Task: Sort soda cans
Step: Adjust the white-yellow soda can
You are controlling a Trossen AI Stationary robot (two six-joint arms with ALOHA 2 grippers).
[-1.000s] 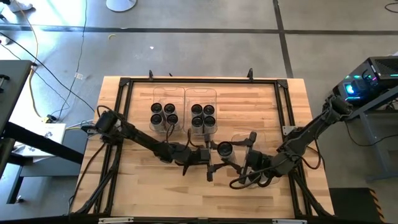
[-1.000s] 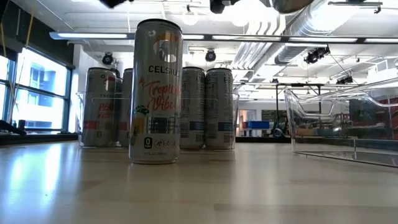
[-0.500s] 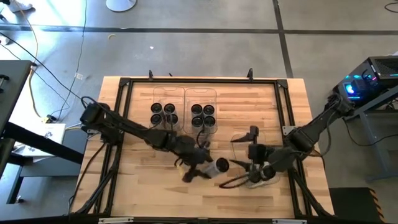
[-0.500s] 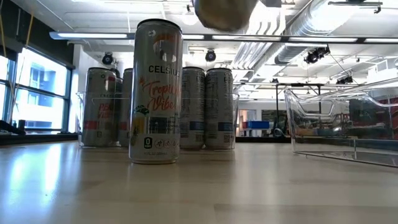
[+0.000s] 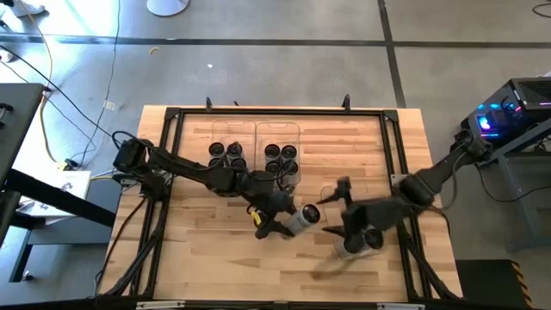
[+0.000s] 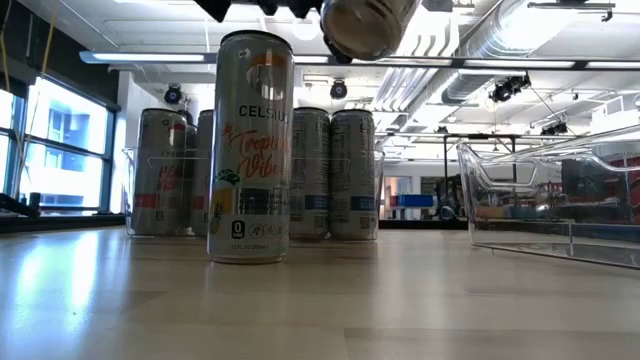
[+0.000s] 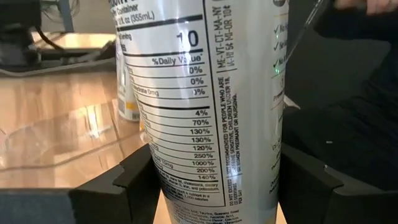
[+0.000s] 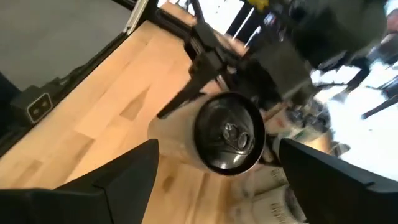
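Sorting stood partway: three clear plastic bins [image 5: 277, 131] on the wooden counter [image 5: 207, 267] held upright silvery soda cans [image 5: 227, 158], one can [image 6: 250, 150] stood loose, another can [image 5: 301, 220] hung tilted, grasped by the left gripper [image 5: 277, 217], while the right gripper [image 5: 349, 215] fingers were spread, released.

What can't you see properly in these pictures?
- Right gripper: smeared by motion in the high view.
- Held can: its top and bottom are cut off by the left wrist view's edges.
- Cans in the bins: the high view shows only dark tops; labels too small to read.
- Left gripper: cropped by the low view's top edge.
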